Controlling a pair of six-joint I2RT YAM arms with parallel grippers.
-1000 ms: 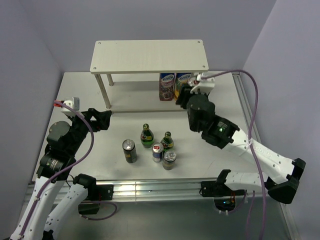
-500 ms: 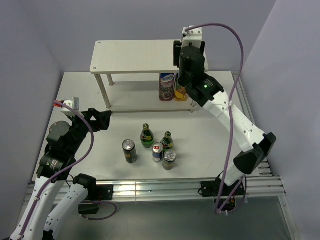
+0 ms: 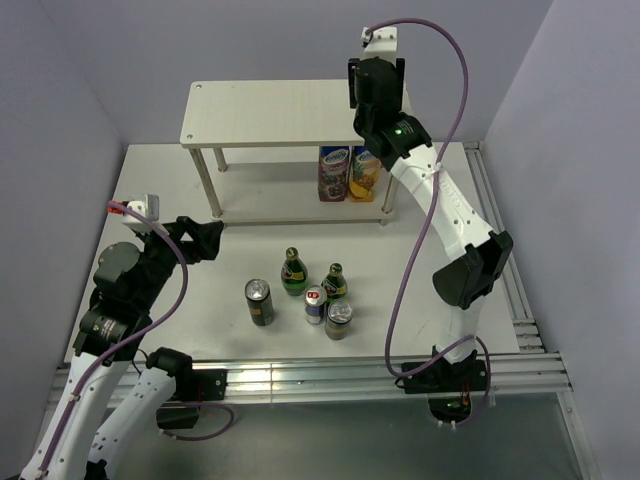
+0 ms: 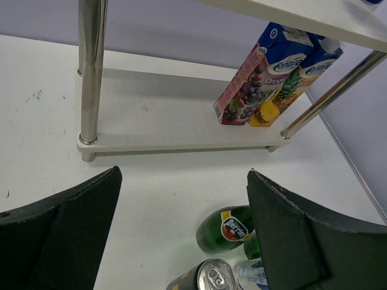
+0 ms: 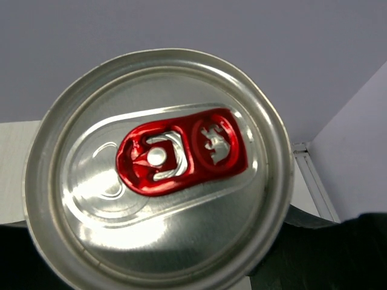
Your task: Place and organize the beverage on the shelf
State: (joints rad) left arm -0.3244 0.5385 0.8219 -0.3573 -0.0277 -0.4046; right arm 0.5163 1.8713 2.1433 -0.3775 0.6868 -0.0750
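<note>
I'm holding my left gripper [image 4: 181,232] spread wide and empty, facing the shelf [image 3: 280,112]. Five drinks [image 3: 316,305] are standing clustered on the table [image 3: 420,260] before it. My right gripper [image 3: 376,88] is clenching a silver-topped can [image 5: 157,169] over the right end of the shelf's top board.

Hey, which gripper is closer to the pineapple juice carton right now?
Right. The right gripper, shut on a can, is over the shelf's right end, above the pineapple juice carton; the left gripper hangs open near the shelf's front-left post.
</note>
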